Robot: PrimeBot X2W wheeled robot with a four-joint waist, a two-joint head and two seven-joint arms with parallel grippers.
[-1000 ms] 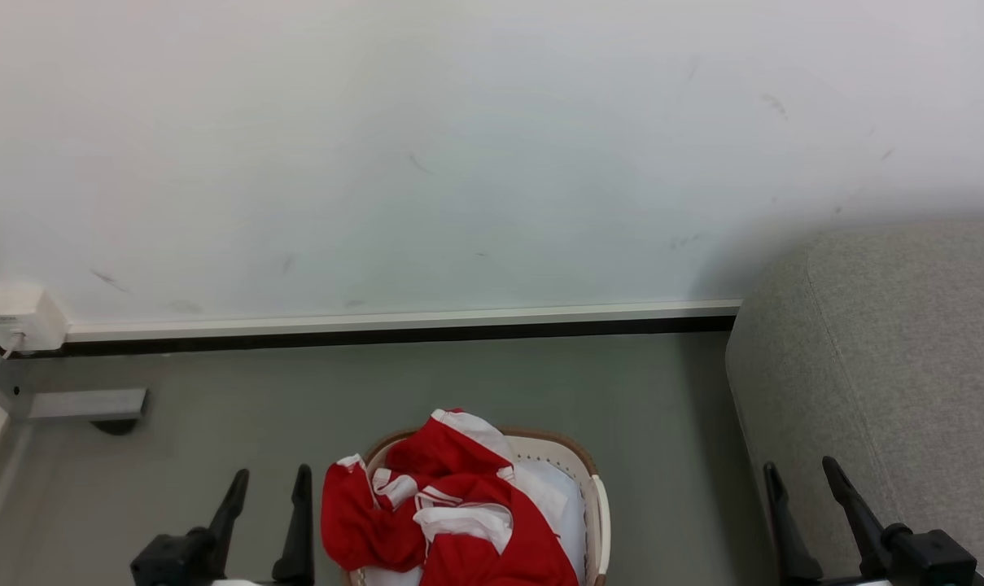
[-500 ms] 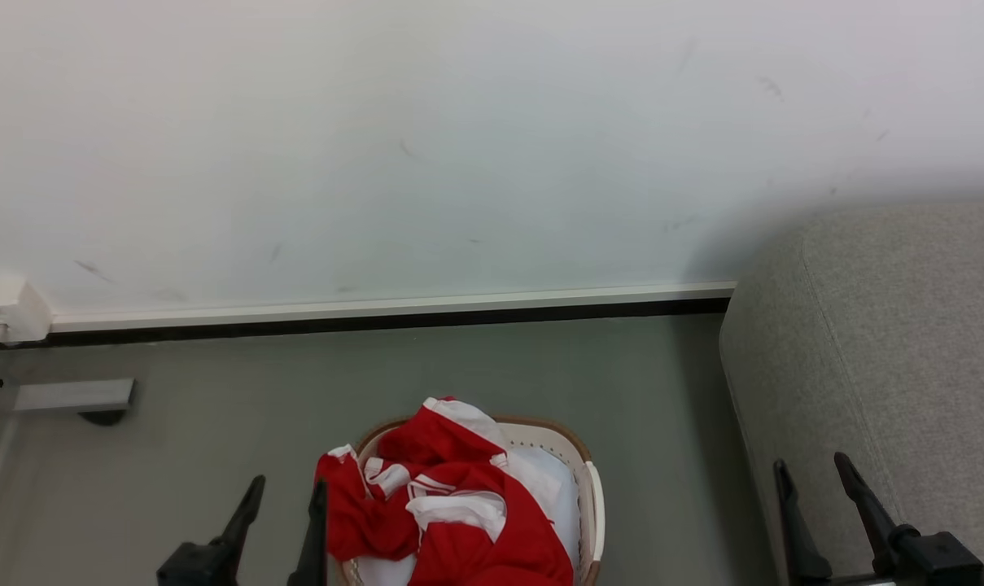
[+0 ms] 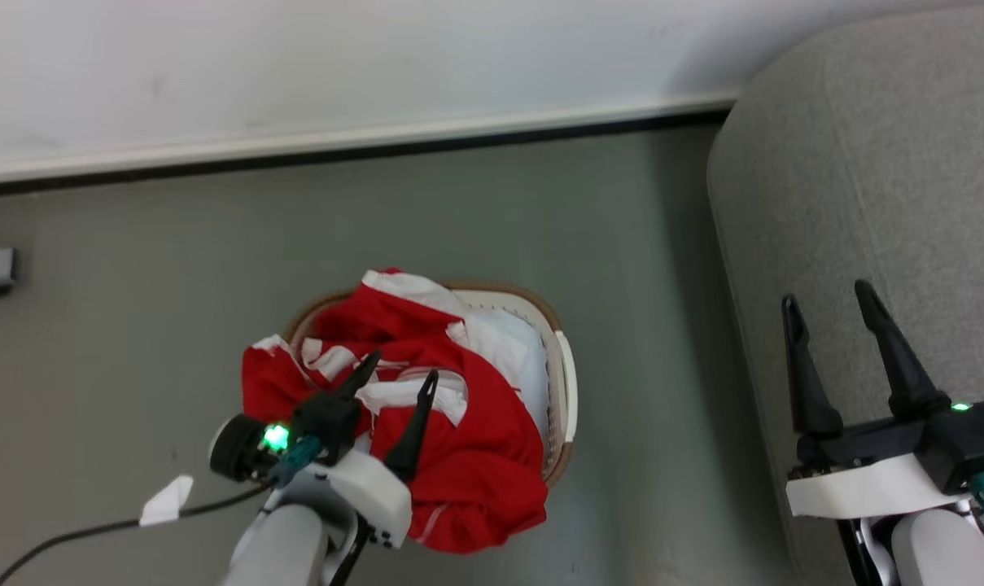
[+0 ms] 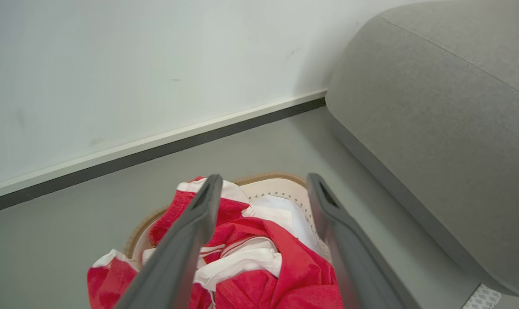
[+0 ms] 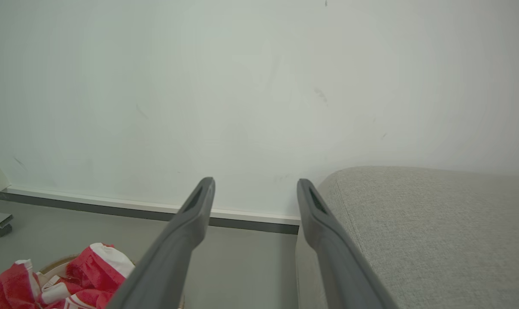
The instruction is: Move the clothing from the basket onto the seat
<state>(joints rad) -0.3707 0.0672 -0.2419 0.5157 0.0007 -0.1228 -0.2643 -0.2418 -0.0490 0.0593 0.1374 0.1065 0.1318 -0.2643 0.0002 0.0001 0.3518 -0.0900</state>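
clothing [image 3: 467, 464]: a crumpled red heap with white cuffs and thin white stripes. it lies in the basket and is piled above the rim. one red lobe hangs out over the rim on the robot's left, and another fold droops over the near side, towards the robot.
clothing's long axis: runs from the end by the wall to the near end. it leans a little towards the seat as it comes closer, across the long axis of the basket under it.
basket [image 3: 562, 382]: oval, cream with a brown rim, standing on the grey floor [image 3: 150, 244]. its long axis runs from left to right, roughly along the wall [image 3: 296, 57]. a side handle faces the seat, and white lining shows on that side.
seat [image 3: 866, 163]: a big grey sofa on the robot's right, near the basket but apart from it, with a strip of floor between them. its rounded end reaches the skirting board [image 3: 378, 140].
left tool [image 3: 403, 367]: hangs over the middle of the heap, fingers apart, tips pointing to the wall and slightly towards the seat. nothing is pinched between them. from the left wrist the red cloth shows in the gap. i cannot tell whether the tips touch it.
right tool [image 3: 825, 295]: over the seat's near edge, fingers spread wide and pointing to the wall, gripping nothing.
by the left arm: a dark cable [image 3: 93, 531] with a white tag [image 3: 166, 499] hangs from the tool.
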